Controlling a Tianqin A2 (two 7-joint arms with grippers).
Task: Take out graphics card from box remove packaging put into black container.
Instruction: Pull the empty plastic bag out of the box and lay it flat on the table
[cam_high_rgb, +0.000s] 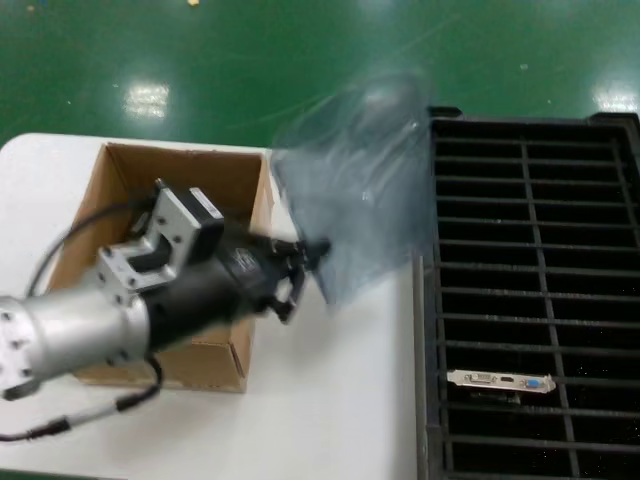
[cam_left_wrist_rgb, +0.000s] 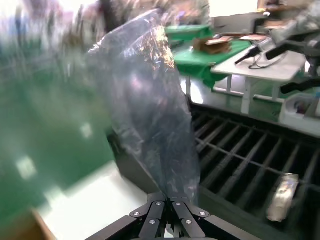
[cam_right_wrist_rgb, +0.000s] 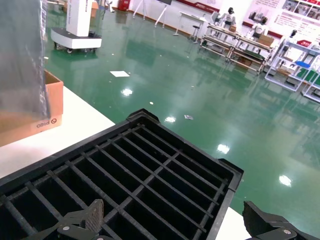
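Note:
My left gripper (cam_high_rgb: 305, 262) is shut on the bottom edge of the crinkly grey packaging (cam_high_rgb: 360, 170) and holds it up in the air between the cardboard box (cam_high_rgb: 190, 165) and the black container (cam_high_rgb: 530, 122). The left wrist view shows the jaws (cam_left_wrist_rgb: 170, 202) pinched on the bag (cam_left_wrist_rgb: 150, 100). The graphics card (cam_high_rgb: 500, 381) stands in a near slot of the container, silver bracket up; it also shows in the left wrist view (cam_left_wrist_rgb: 282, 196). My right gripper (cam_right_wrist_rgb: 172, 215) is open and empty over the container (cam_right_wrist_rgb: 150, 165); it is out of the head view.
The box and container stand on a white table (cam_high_rgb: 330, 400), with a strip of bare tabletop between them. Green floor lies beyond the table's far edge. The box (cam_right_wrist_rgb: 52, 97) and the hanging bag (cam_right_wrist_rgb: 22, 55) show in the right wrist view.

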